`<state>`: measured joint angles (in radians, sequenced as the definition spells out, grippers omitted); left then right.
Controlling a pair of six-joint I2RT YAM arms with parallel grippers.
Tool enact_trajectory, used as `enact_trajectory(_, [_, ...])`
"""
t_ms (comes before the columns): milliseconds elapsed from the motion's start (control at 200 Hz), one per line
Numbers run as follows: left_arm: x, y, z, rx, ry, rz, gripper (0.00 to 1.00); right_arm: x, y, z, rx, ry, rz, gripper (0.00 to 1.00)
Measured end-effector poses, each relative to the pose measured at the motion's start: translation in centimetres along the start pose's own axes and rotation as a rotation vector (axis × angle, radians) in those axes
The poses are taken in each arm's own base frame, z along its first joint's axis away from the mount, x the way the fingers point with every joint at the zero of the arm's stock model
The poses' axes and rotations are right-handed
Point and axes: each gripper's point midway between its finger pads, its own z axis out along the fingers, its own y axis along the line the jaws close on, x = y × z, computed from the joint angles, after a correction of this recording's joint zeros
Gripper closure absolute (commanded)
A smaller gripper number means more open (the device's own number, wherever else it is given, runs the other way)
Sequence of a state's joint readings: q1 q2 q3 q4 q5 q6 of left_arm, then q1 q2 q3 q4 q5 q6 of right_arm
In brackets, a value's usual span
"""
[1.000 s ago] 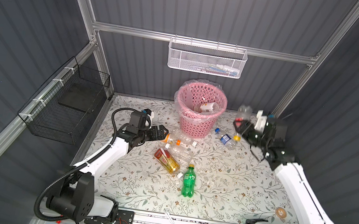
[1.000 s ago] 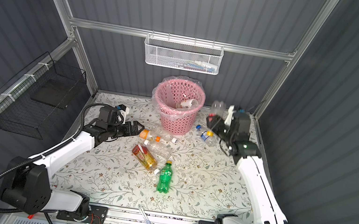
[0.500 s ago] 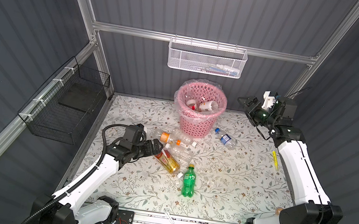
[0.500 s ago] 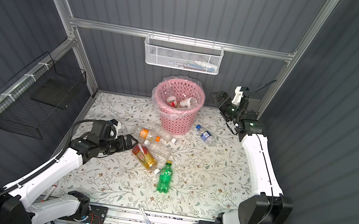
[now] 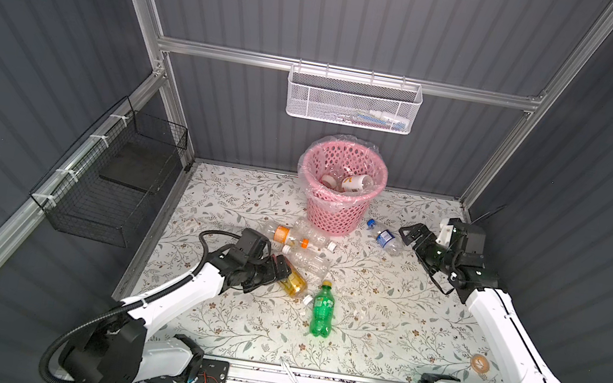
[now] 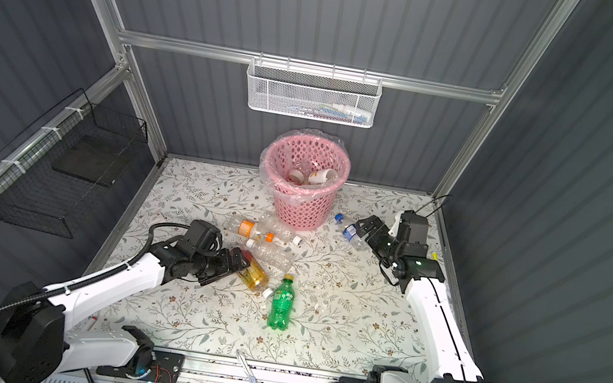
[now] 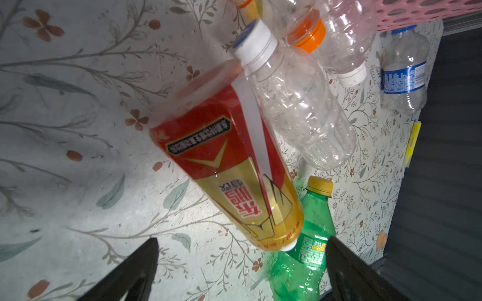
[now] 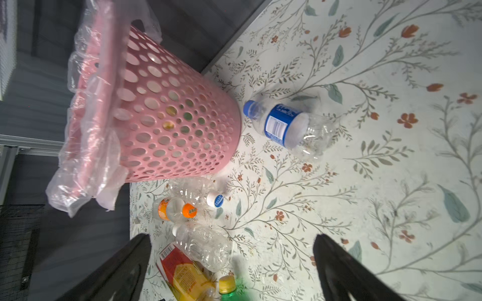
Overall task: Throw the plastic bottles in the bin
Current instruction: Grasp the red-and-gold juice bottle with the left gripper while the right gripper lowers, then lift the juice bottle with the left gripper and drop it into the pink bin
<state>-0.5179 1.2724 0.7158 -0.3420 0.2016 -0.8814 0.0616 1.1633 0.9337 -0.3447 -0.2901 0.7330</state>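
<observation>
Floral table [image 5: 381, 310], grey walls. Left gripper [image 5: 280, 272] gapes wide at the amber bottle [image 5: 294, 282], left of centre. Clear bottles [image 5: 307, 239] and a green bottle [image 5: 322, 309] lie mid-table. Pink bin [image 5: 330, 213], bottles inside, stands at the back edge. Right gripper [image 5: 411, 235], wide and empty, is in the air, above and to the right of the blue-capped bottle [image 5: 385, 237].

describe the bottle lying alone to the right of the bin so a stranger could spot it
Find the pink bin at the back of the floral table. To its right in both top views, away from the pile of bottles in front of it, one clear bottle lies on its side. Unlike the others, it has a blue cap and a blue-and-white label.
</observation>
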Motion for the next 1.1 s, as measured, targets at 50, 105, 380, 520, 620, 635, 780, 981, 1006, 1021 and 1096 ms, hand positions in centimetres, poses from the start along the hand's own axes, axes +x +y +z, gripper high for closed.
enact_trajectory(50, [0.0, 0.2, 0.8, -0.014, 0.012, -0.012, 0.01, 0.3, -0.4, -0.1, 0.005, 0.001, 0.004, 0.01])
enact_trajectory(105, [0.1, 0.5, 1.6, -0.029, 0.027, -0.024, 0.01, 0.5, -0.7, -0.1, 0.004, -0.003, 0.01, 0.01])
enact_trajectory(380, [-1.0, -0.1, 3.5, -0.034, 0.027, -0.044, 0.03, 1.1, -1.7, 0.0, -0.016, -0.021, 0.051, 0.01])
enact_trajectory(520, [-1.4, -0.2, 4.4, -0.043, 0.028, -0.046, 0.1, 1.0, -1.6, 0.4, -0.029, -0.02, 0.057, 0.01])
enact_trajectory(620, [-1.5, -0.1, 4.9, -0.052, 0.035, -0.048, 0.17, 1.0, -1.9, 1.1, -0.021, -0.013, 0.069, 0.01])
enact_trajectory(635, [-1.5, 0.0, 4.9, -0.053, 0.035, -0.048, 0.18, 1.0, -2.0, 1.2, -0.019, -0.011, 0.071, 0.01])
enact_trajectory(780, [-1.6, 0.1, 4.9, -0.06, 0.028, -0.044, 0.31, 1.1, -2.4, 1.6, -0.01, -0.004, 0.086, 0.01])
enact_trajectory(981, [-2.0, 0.2, 3.9, -0.071, -0.01, -0.036, 0.39, 1.0, -2.6, 1.8, -0.006, -0.002, 0.089, 0.02])
enact_trajectory(1006, [-2.1, 0.1, 3.6, -0.069, -0.018, -0.034, 0.39, 1.1, -2.7, 1.9, -0.004, 0.0, 0.09, 0.01])
enact_trajectory(1021, [-2.2, 0.1, 3.5, -0.069, -0.022, -0.031, 0.39, 1.1, -2.7, 1.9, -0.003, 0.001, 0.09, 0.01])
enact_trajectory(1096, [-2.6, -0.3, 2.4, -0.057, -0.057, -0.011, 0.4, 1.4, -3.1, 2.2, 0.007, 0.013, 0.093, 0.02])
